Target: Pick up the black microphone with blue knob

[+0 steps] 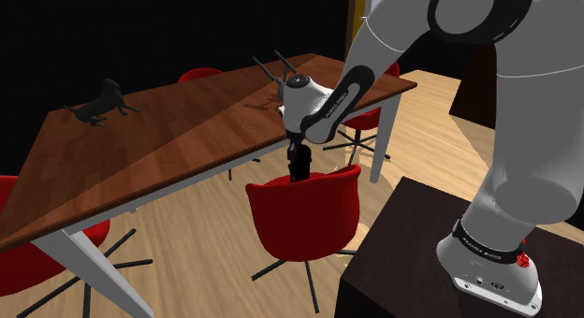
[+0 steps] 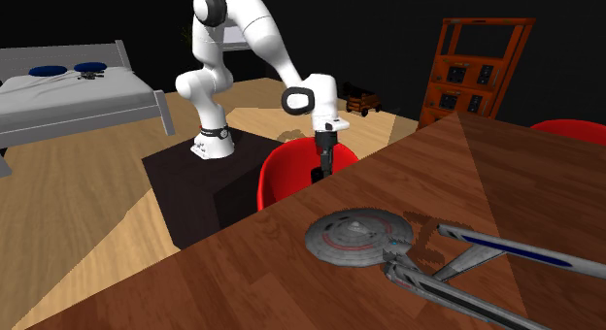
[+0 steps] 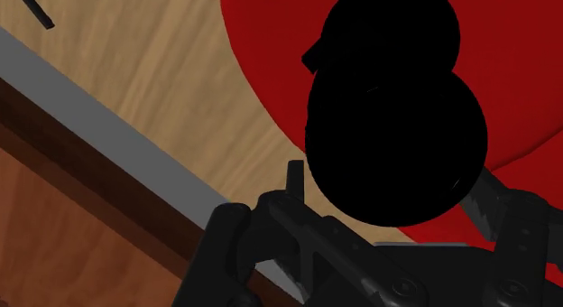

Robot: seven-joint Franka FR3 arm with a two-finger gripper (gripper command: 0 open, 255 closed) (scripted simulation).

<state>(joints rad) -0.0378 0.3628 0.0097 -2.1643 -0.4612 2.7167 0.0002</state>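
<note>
1. Presently we find the gripper (image 1: 298,163) just off the long edge of the wooden table (image 1: 168,138), above a red chair (image 1: 309,209) drawn up to that edge.
2. Its fingers (image 3: 280,215) stand on either side of the black microphone (image 3: 397,125) and bear against its flanks. We judge the jaws closed on it, with the microphone off the table top and hanging just beyond the table's edge.
3. Handling, in our judgement: the body is rigid and rounded, and likely light for this arm. Its smooth dark shell may slip or swivel between flat pads. The wrist view shows two swellings, so the narrower waist between them looks the surest place to clamp, across the body. The knob is hidden from us, and we would keep pressure off it.
4. Surface: the table is glossy brown wood on pale legs, hard and level. A grey starship model (image 2: 354,236) lies on it near the edge by the gripper. A black dog figure (image 1: 101,103) sits toward the table's far end.
5. Room: pale wood flooring runs under the table and more red chairs stand around it. Well away from the table are a bed (image 2: 78,90) and an orange-brown shelf unit (image 2: 476,66), with a black area beyond.
</note>
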